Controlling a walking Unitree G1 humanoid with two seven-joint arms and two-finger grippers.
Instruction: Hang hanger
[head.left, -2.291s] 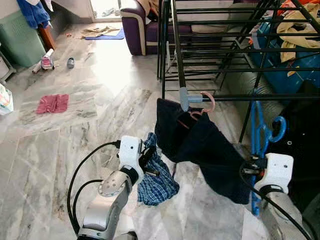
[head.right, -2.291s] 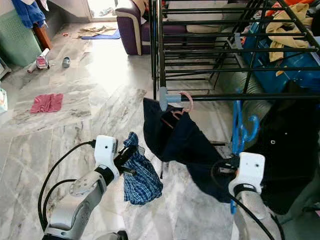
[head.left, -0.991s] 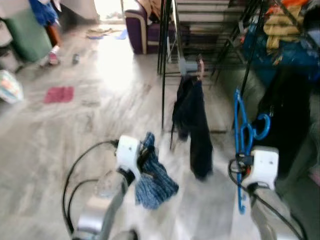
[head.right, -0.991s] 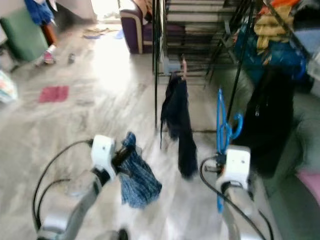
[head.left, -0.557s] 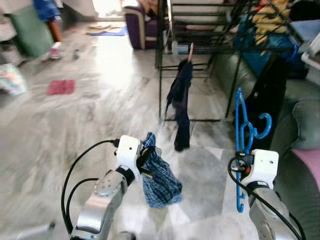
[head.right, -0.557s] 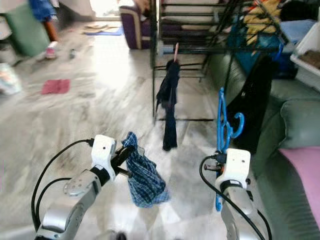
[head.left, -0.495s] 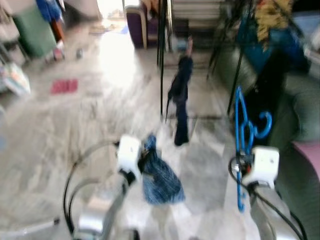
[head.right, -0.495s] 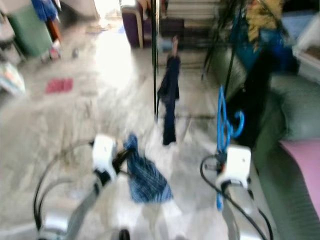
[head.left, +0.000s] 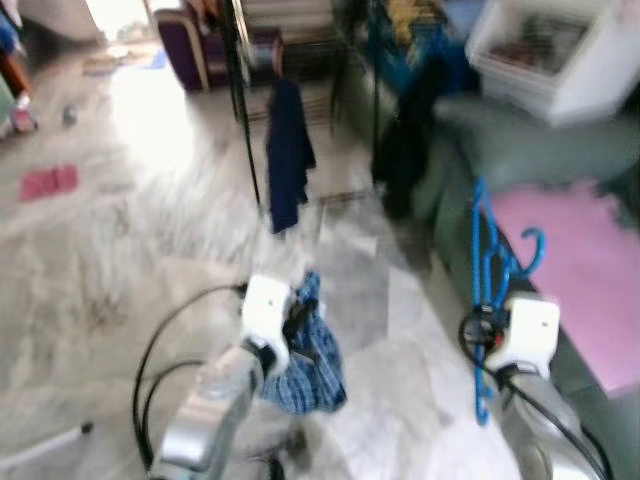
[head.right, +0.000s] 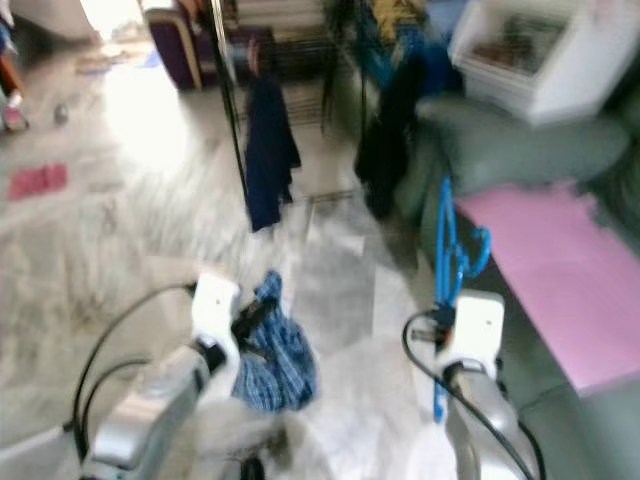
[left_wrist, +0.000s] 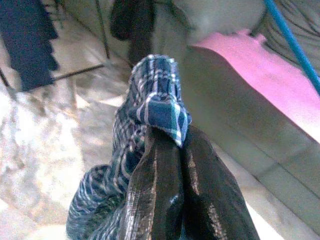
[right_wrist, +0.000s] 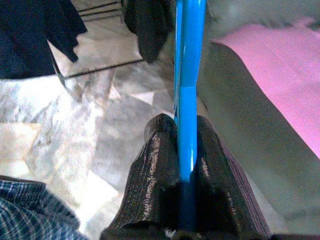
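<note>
at right claw (right_wrist: 186, 137) — blue hanger (head.left: 490, 262) clamped

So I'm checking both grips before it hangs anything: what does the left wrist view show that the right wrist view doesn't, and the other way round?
Left wrist view: the left gripper, its black fingers shut on a fold of the blue plaid cloth, which bunches up over their tips.

Right wrist view: the right gripper, clamped on the shaft of the blue hanger, which runs straight up between its fingers.

Both: the marble floor, the pink mat, the dark hanging garment, plus a bit of the other arm's item.
</note>
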